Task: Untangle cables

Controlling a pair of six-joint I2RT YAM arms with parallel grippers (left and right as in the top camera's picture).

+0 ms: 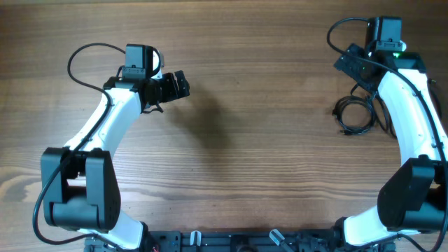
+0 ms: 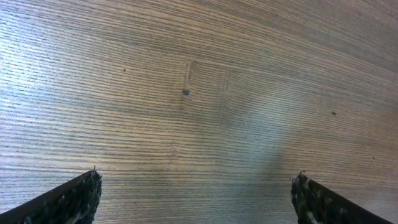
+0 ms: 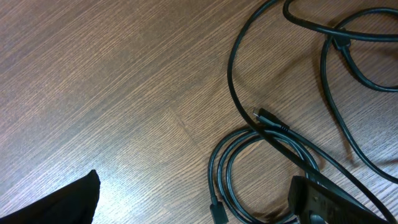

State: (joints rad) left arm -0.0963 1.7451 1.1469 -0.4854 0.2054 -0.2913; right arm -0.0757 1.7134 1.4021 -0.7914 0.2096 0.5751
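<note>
The left arm [image 1: 105, 133] stands far to the left of the cables [image 1: 340, 115], and its left gripper [image 1: 175, 85] is also well to their left and a little farther back on the bench [image 1: 238, 168]. In the left wrist view, the left gripper [image 2: 196, 184] has its jaws spread wide, with only wood grain and a small dark speck between them. It holds nothing. The cables are thin black cords, lying flat on the bench in a loose round coil with several turns laid together. In the right wrist view, one small plug end [image 3: 268, 118] rests on the upper edge of the coil. A second plug end [image 3: 216, 211] lies at the coil's lower left. A single cord runs down and to the right from the first plug. More black cord loops beyond the coil, and I cannot tell whether it belongs to the cables or to the arm's own wiring. The right gripper [image 1: 353, 63] hangs just behind the cables and apart from them. Its jaws are spread wide in the wrist view, the right gripper [image 3: 193, 205] empty, with part of the coil between its fingers [image 3: 323, 202].
</note>
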